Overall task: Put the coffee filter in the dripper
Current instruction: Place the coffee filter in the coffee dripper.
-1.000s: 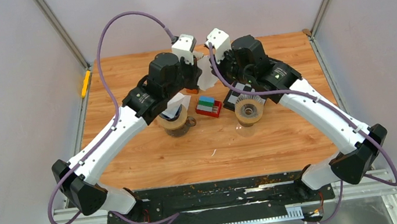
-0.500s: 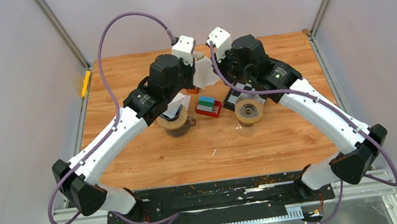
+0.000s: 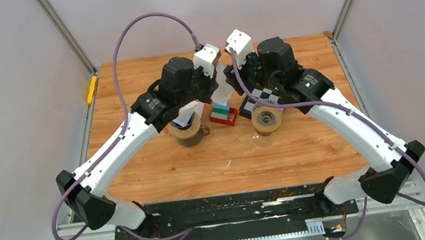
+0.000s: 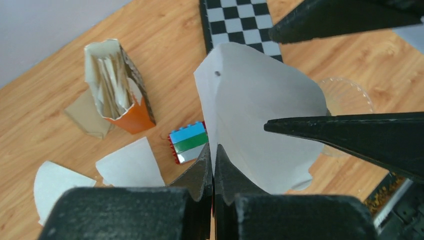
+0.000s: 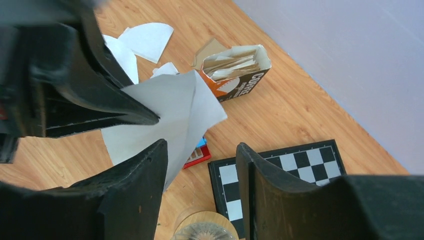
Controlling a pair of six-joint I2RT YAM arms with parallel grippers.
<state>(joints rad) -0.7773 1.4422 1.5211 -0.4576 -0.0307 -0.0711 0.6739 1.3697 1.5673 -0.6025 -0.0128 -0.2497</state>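
Left jaws: pinched tight on one edge of the coffee filter point(image 4: 260, 120), the paper fanning out past the tips. Right jaws: parted, close beside the paper but gripping nothing, with wood showing through the gap.

The filter hangs in the air between my two wrists, roughly over the toy bricks point(image 4: 187, 142). It is not yet at the dripper point(image 3: 266, 118), which stands on the tabletop point(image 3: 161, 171) to the right, beside the checkerboard point(image 4: 240, 20). Farther out: an open orange filter box point(image 4: 117, 85) and loose filters point(image 4: 131, 165) lying flat.

Step in hand, as I judge it, is still working the paper open in the air, before carrying it across.
- Once it is open, swing the left wrist over the glass rim, cone point down, and centre before lowering.
- I cannot tell whether the mouth is spread, so the free right jaws could ease it open or steady the dripper.
- Keep the pinch light and let go only once the paper rests against the ribs.
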